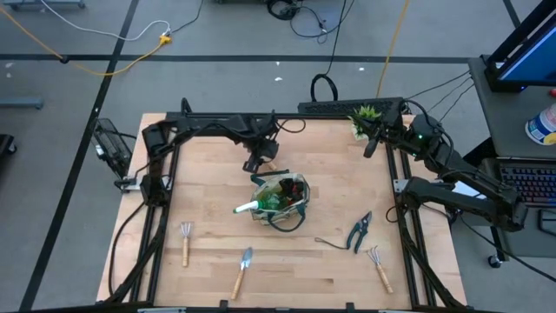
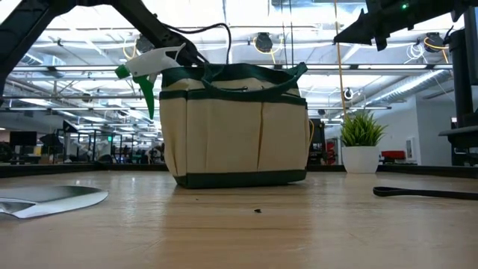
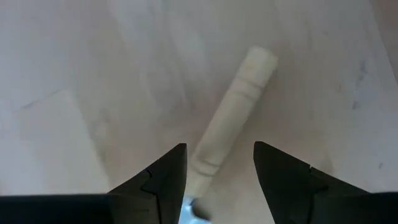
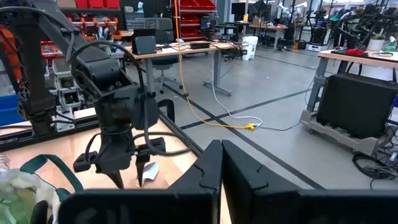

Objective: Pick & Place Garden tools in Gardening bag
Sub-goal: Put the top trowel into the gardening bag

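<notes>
The beige-and-green gardening bag (image 1: 285, 198) (image 2: 235, 127) stands on its base mid-table. A green spray bottle sticks out of it, white nozzle (image 1: 247, 208) (image 2: 149, 63) over the rim. Just beyond the bag's far side, a wooden-handled tool (image 3: 233, 106) lies flat on the table. My left gripper (image 1: 258, 163) (image 3: 217, 168) hangs open over it, pointing down, one finger on each side of the handle near its metal end, not touching. My right gripper (image 4: 221, 168) is shut and held high at the far right, by the potted plant (image 1: 365, 117).
On the near half of the table lie a fork-rake (image 1: 185, 242), a trowel (image 1: 243, 269), teal pruning shears (image 1: 360, 230) and another fork-rake (image 1: 378, 265). The small potted plant (image 2: 361, 142) stands at the far right edge. Bare wood lies around the bag.
</notes>
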`<state>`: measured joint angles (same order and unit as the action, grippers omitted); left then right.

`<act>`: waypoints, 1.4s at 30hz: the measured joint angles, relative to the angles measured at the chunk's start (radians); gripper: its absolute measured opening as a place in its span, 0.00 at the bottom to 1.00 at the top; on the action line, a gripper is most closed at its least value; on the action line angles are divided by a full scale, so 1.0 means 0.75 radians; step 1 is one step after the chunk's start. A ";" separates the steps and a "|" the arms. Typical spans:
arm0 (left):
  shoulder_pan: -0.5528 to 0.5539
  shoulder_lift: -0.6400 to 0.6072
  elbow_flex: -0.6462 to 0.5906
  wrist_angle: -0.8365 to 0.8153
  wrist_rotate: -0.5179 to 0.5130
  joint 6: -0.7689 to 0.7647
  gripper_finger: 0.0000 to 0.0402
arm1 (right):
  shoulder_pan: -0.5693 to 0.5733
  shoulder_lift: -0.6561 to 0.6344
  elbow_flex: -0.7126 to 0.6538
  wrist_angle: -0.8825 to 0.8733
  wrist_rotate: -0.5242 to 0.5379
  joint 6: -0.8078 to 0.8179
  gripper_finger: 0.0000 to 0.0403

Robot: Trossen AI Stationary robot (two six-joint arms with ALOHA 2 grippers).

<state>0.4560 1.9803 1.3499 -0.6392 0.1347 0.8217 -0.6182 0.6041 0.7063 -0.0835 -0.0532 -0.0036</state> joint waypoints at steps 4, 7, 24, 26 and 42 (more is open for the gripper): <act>-0.015 0.031 0.000 -0.003 0.005 0.041 0.48 | 0.000 0.000 0.000 0.000 0.001 -0.006 0.00; -0.027 0.053 0.000 0.009 -0.001 0.042 0.47 | 0.000 0.000 0.000 -0.001 0.000 -0.007 0.00; -0.037 0.061 0.002 0.010 -0.120 0.014 0.16 | 0.000 0.000 0.000 -0.001 -0.001 -0.001 0.00; -0.038 0.061 0.003 0.008 -0.180 0.014 0.16 | 0.000 0.000 0.000 -0.001 -0.001 -0.001 0.00; -0.013 -0.106 -0.003 -0.084 -0.572 0.056 0.16 | 0.000 0.001 0.000 0.007 -0.001 0.000 0.00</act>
<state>0.4460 1.9006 1.3476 -0.7025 -0.2943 0.8638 -0.6182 0.6044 0.7063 -0.0784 -0.0540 -0.0036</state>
